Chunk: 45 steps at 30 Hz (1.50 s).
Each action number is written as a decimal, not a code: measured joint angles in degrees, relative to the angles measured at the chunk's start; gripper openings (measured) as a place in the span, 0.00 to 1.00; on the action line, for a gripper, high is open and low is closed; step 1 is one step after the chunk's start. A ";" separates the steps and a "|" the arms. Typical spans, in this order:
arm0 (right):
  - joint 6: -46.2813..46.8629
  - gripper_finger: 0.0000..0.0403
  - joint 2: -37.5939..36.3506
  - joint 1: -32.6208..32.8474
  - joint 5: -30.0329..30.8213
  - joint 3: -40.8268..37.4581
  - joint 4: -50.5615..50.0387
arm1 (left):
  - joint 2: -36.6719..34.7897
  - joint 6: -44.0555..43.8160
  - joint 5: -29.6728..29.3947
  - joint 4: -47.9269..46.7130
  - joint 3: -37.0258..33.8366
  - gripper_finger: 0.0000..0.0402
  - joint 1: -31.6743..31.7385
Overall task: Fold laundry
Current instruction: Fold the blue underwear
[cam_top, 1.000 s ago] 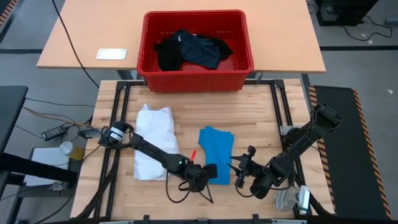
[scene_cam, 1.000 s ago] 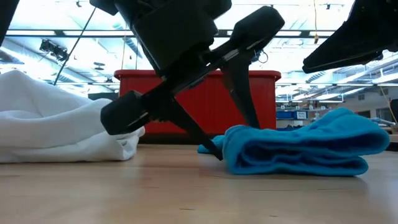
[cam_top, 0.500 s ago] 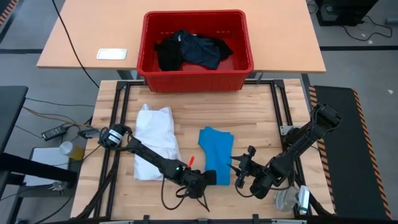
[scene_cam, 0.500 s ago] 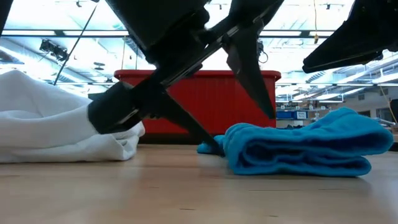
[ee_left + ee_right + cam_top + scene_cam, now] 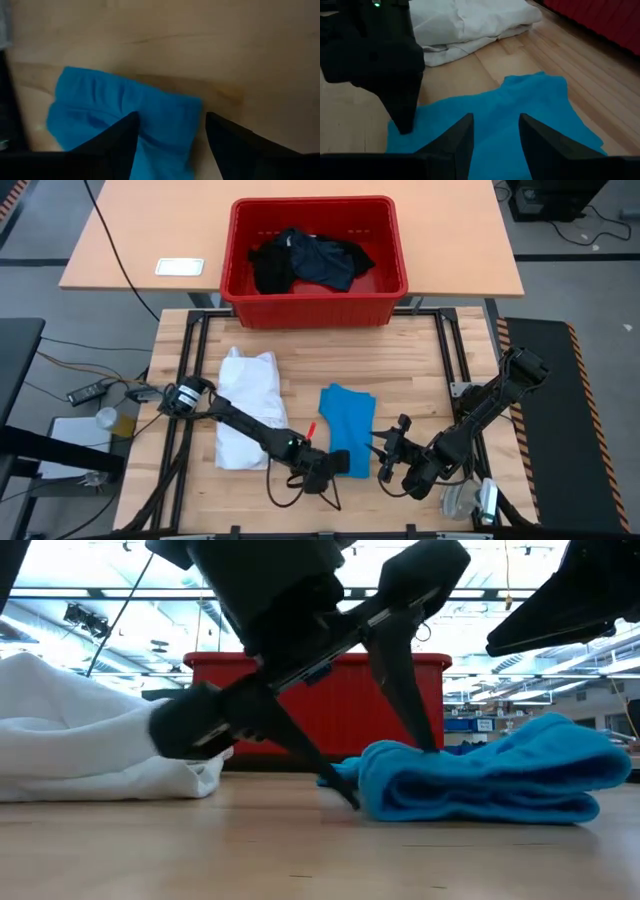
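High view: blue piece lies flat mid-tabletop, white shirt just beside it toward the left arm's side, both apart from the red crate, which still holds black garments. Left pincer sits low at the blue piece's near corner; right pincer waits just off its other side, well clear of the shirt. Low view: the left arm's two dark fingers straddle the blue piece's bunched edge, one tip on the wood under the hem, one on top of the cloth — likely placed so to pinch up a layer for a fold. Left wrist view: fingers spread apart, blue cloth showing in the gap between them, nothing clamped yet. Right wrist view: its own fingers stand parted above the blue piece, not touching it, gripping nothing; the left arm's finger presses down at the cloth's corner, with the shirt beyond it. Right arm probably stands by to take the opposite edge.
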 joint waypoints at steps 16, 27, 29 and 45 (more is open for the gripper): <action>-0.13 0.40 0.00 0.00 0.00 0.00 0.42 | 3.21 -13.45 0.13 1.55 0.28 0.06 0.26; -8.00 0.40 3.20 0.37 -0.64 0.10 6.71 | -1.69 -29.82 5.40 -2.59 -0.20 0.03 -0.79; -7.93 0.40 5.62 -1.30 -0.91 0.03 7.01 | -2.67 -33.50 9.98 -2.24 -0.06 0.03 -1.22; -36.07 0.40 18.11 -13.46 -28.93 0.12 40.85 | -2.99 -35.29 8.95 -3.19 -0.35 0.03 -7.54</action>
